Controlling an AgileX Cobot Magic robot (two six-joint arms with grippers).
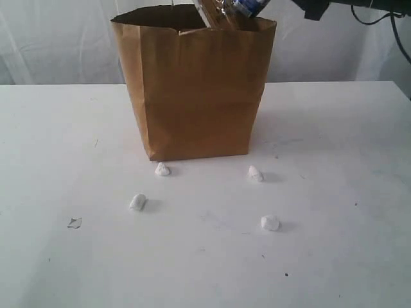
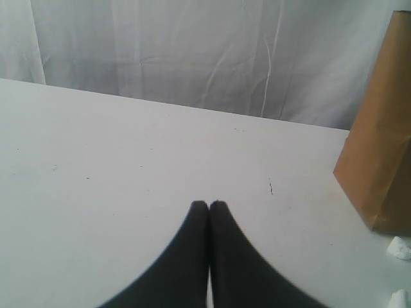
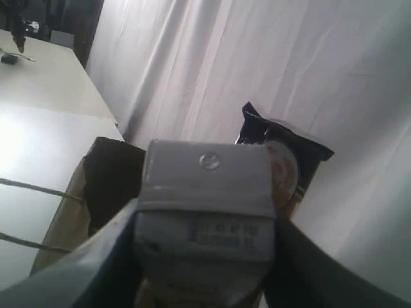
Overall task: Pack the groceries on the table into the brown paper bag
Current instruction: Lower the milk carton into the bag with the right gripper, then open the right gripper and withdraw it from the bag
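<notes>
The brown paper bag stands upright and open mid-table. Just above its mouth, at the exterior view's top edge, hangs the small white-blue carton; my right gripper is shut on this carton. A clear long pack leans out of the bag beside it. In the right wrist view a dark pouch with a round window sticks up behind the carton, and the bag's dark opening lies below. My left gripper is shut and empty over the bare table, with the bag off to its side.
Several small white lumps lie on the table in front of the bag. A small grey scrap sits at the front left. A white curtain hangs behind.
</notes>
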